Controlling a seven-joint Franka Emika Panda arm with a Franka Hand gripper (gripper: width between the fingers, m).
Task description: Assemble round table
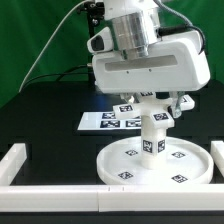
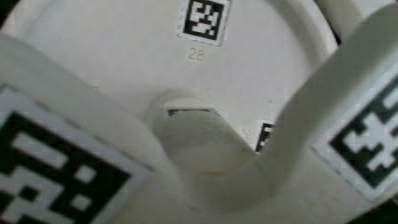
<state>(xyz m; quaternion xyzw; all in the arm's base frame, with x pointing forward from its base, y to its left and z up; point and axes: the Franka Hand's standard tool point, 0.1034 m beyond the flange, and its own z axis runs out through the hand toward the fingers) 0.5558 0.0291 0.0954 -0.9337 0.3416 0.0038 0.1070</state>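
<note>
The round disc [image 1: 180, 165] lies flat near the table's front in the exterior view. The thick cylinder leg [image 1: 152, 135] stands upright at its middle. The cross-shaped base [image 1: 135, 104] sits on top of the leg, its tagged arms spreading out. My gripper [image 1: 152, 102] hangs straight over the base, low around it, jaws spread wide and open; its right fingertip shows in front of a base arm. The wrist view looks down past the base's hub [image 2: 205, 135] and its tagged arms [image 2: 54, 150] onto the disc [image 2: 125, 40].
The marker board [image 1: 98, 121] lies flat behind the disc. A white border wall [image 1: 55, 195] runs along the front edge, with a side piece [image 1: 14, 160] at the exterior view's left. Cables hang behind the arm.
</note>
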